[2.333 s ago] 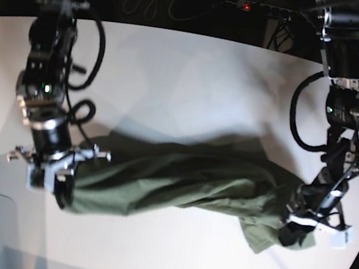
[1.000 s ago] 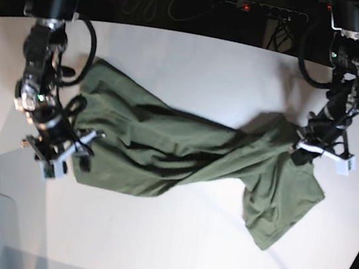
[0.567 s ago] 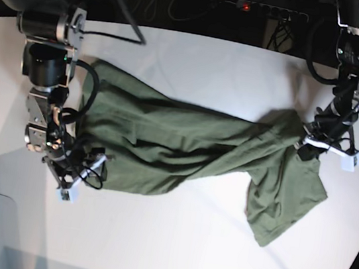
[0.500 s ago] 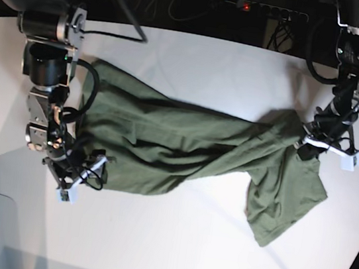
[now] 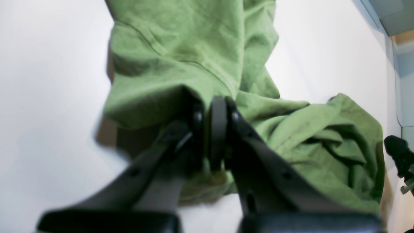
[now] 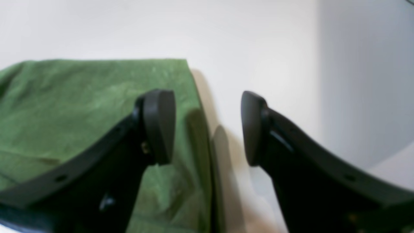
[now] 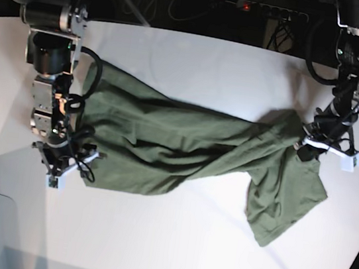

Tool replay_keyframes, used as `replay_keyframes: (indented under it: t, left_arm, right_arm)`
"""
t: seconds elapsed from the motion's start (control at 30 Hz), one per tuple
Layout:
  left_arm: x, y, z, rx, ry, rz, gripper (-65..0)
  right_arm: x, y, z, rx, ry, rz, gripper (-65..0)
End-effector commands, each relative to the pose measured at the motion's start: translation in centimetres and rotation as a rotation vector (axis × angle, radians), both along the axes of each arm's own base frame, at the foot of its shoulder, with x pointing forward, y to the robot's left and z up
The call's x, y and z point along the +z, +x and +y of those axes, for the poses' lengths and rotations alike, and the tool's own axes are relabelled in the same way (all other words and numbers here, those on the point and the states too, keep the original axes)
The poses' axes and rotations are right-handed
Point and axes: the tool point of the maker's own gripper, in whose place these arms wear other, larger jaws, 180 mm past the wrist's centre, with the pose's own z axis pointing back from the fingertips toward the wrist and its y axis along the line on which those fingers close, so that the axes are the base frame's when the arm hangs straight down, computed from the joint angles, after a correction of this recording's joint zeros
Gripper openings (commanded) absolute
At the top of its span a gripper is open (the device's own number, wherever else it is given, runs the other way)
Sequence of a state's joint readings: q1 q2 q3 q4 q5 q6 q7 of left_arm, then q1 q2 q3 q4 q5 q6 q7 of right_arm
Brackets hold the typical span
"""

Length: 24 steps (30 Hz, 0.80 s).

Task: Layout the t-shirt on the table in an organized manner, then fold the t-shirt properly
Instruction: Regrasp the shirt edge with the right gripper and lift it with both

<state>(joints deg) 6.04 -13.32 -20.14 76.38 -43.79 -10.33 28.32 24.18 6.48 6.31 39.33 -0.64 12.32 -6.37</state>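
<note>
White table (image 7: 196, 63), broad and curved at the far edge; olive t-shirt (image 7: 184, 152) stretched crumpled across the middle (1 end wide and flat, the other bunched); left gripper (image 7: 318, 146) clamped tight on the bunched end, jaws pressed together on a fold; right gripper (image 6: 207, 129) spread wide at the shirt's flat edge, holding nothing

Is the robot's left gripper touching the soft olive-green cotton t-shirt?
Touching. The left wrist view shows the left gripper with its jaws shut together on a fold of the olive-green cotton t-shirt, the cloth bunching around its tips.
</note>
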Motion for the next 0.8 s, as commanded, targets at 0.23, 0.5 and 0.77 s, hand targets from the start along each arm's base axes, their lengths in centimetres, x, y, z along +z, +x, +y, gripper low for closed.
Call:
replay_keyframes:
  t: [0.23,0.5,0.77]
  left_arm:
    - [1.3,0.9,0.5,0.001,0.010,-0.047,-64.9]
    - [1.8,1.4,0.5,0.004,0.011,-0.062,-64.9]
    - [8.4,7.7,0.3,-0.005,0.019,-0.238,-64.9]
  right_arm:
    - [-2.4,-0.8,0.3,-0.014,0.029,0.071,-32.9]
    - [-1.4,-0.4,4.8,0.157,0.133,0.045,-65.0]
    - [7.7,4.5,2.6,0.163,0.051,-0.205,-65.0]
